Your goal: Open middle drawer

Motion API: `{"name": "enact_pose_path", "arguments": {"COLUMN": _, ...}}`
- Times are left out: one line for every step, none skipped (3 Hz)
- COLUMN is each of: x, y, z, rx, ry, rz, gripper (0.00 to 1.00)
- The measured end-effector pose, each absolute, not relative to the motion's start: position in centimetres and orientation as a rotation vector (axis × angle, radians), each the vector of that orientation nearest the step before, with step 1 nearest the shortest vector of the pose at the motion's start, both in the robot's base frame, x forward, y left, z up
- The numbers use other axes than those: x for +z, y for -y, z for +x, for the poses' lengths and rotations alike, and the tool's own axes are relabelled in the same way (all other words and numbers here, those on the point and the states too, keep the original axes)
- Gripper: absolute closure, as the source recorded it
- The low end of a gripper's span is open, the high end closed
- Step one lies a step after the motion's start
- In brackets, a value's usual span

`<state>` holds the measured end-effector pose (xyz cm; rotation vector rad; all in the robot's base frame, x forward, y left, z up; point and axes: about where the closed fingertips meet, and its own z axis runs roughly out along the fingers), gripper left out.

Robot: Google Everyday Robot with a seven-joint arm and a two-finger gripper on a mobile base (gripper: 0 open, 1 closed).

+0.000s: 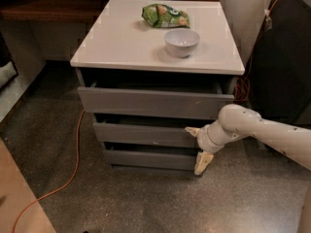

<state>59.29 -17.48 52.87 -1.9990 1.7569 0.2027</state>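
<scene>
The middle drawer is the second of three flat grey fronts under the white cabinet top; it stands slightly forward of the lowest drawer. The top drawer stands furthest out. My gripper reaches in from the right on a white arm and is open, its two cream fingers spread vertically. The upper finger lies at the right end of the middle drawer's front. The lower finger hangs by the lowest drawer's right end.
A white bowl and a green snack bag sit on the cabinet top. An orange cable runs over the speckled floor at the left. Dark equipment stands to the right of the cabinet.
</scene>
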Motion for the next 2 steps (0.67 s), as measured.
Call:
{"name": "enact_pose_path", "arguments": {"x": 48.58, "y": 17.12, "z": 63.06, "rx": 0.086, "ry": -1.776, "rz": -2.019, "gripper": 0.0}}
{"name": "enact_pose_path", "arguments": {"x": 48.49, "y": 17.08, "z": 63.22, "rx": 0.081, "ry": -1.775, "rz": -2.018, "gripper": 0.0}}
